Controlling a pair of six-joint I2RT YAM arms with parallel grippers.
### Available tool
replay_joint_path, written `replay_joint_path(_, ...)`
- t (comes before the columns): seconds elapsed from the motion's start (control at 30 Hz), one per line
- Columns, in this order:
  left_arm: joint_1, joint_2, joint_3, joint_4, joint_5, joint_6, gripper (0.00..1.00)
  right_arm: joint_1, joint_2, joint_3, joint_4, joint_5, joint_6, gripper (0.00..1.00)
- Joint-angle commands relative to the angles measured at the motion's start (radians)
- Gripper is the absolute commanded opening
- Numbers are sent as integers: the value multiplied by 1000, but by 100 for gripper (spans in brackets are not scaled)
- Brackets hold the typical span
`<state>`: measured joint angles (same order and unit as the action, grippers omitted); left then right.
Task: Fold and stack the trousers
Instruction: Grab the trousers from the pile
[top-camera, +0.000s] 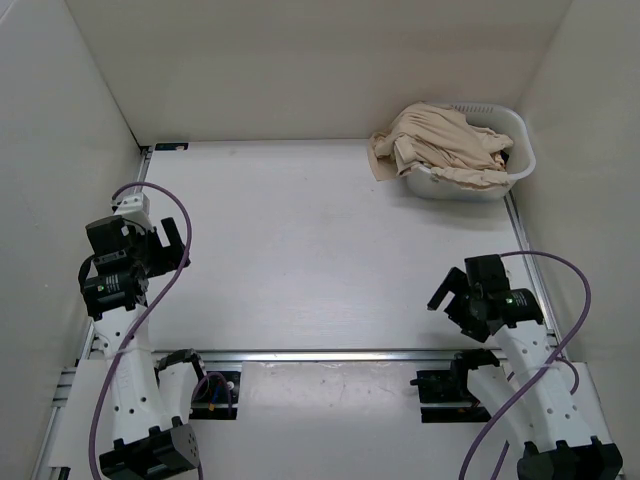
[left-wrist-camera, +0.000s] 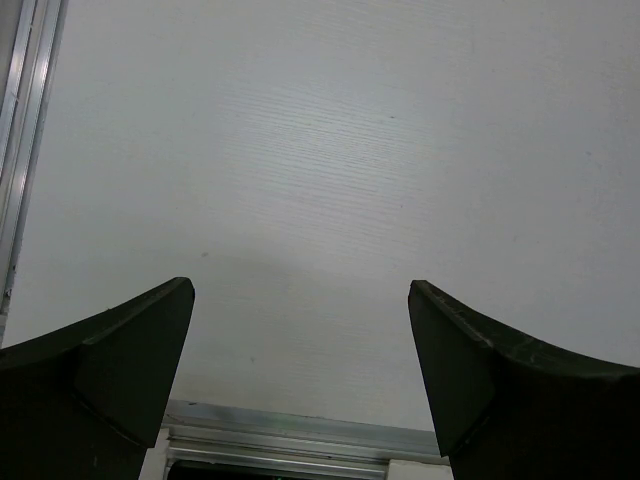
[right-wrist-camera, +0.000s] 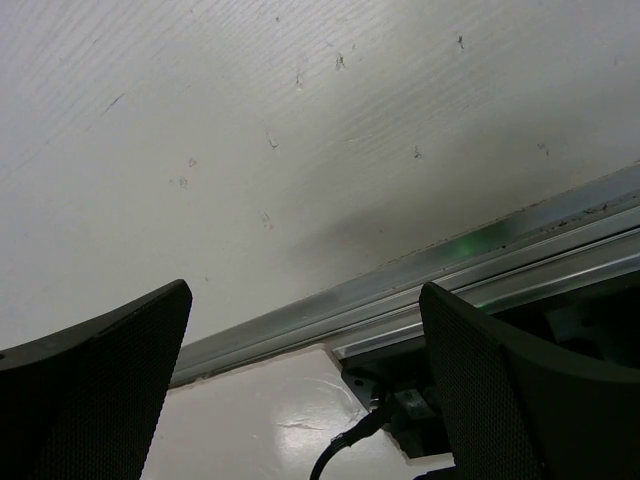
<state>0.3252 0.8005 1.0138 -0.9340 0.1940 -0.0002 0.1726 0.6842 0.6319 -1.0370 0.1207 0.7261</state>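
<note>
1. Trousers (top-camera: 445, 145): crumpled tan heap in the white laundry basket (top-camera: 521, 150), at the far right corner of the table (top-camera: 300, 260). Some fabric hangs over the basket's left rim.
2. Left gripper (left-wrist-camera: 300, 295): jaws wide, holding nothing, near the table's left edge.
3. Right gripper (right-wrist-camera: 305, 295): jaws wide, holding nothing, by the aluminium rail (right-wrist-camera: 450, 265), well apart from the basket.

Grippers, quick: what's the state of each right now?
Left gripper: open, holding nothing.
Right gripper: open, holding nothing.
</note>
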Motion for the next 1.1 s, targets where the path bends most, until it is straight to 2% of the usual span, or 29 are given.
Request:
replay_joint_path(0.0, -2, -3, 11, 1, 10, 0, 100, 5, 29, 73, 23, 17, -17, 99)
replay_joint_path(0.07, -2, 6, 11, 1, 25, 0, 100, 5, 70, 147, 46, 17, -104, 99)
replay_joint_path(0.13, -2, 16, 11, -8, 85, 0, 100, 5, 119, 302, 96, 17, -163, 99)
replay_joint_path(0.23, -2, 54, 23, -8, 154, 0, 100, -4, 288, 519, 165, 91, -253, 99)
replay_joint_path(0.27, -2, 66, 38, -8, 163, 0, 100, -13, 411, 692, 185, 111, -276, 99)
replay_joint_path(0.33, -2, 112, 48, 1, 163, 0, 100, -60, 551, 875, 221, 120, -332, 99)
replay_joint_path(0.37, -2, 130, 64, 1, 163, 0, 100, -80, 701, 970, 242, 120, -332, 99)
replay_joint_path(0.4, -2, 150, 80, 1, 163, 0, 100, -100, 780, 1158, 242, 111, -332, 99)
replay_joint_path(0.43, -2, 189, 80, 1, 163, 0, 100, -129, 860, 1262, 242, 111, -332, 99)
replay_joint_path(0.47, -2, 207, 94, 1, 163, 0, 100, -142, 1032, 1373, 229, 111, -332, 99)
replay_joint_path(0.5, -2, 226, 107, 1, 163, 0, 100, -153, 1119, 1484, 198, 111, -320, 99)
replay_joint_path(0.53, -2, 264, 117, 10, 154, 0, 100, -178, 1202, 1676, 189, 111, -283, 99)
replay_joint_path(0.57, -2, 281, 135, 11, 154, 0, 100, -194, 1342, 1739, 189, 90, -260, 99)
replay_joint_path(0.63, -11, 315, 144, 11, 154, 0, 100, -238, 1443, 1789, 290, 44, -176, 99)
replay_joint_path(0.73, -11, 370, 157, 11, 154, 0, 100, -271, 1595, 1723, 536, -64, -81, 99)
replay_joint_path(0.87, -11, 445, 166, 11, 154, 0, 97, -271, 1774, 1854, 633, -150, -37, 97)
replay_joint_path(0.93, -11, 459, 177, 11, 154, 0, 97, -271, 1792, 1862, 658, -164, -37, 88)
replay_joint_path(0.97, -11, 459, 186, 11, 154, 0, 97, -271, 1776, 1837, 667, -155, -37, 71)
replay_joint_path(1.03, -11, 479, 195, 11, 154, 0, 97, -271, 1714, 1771, 680, -124, -71, 48)
replay_joint_path(1.07, -11, 479, 195, 11, 154, 0, 97, -271, 1694, 1722, 680, -106, -88, 23)
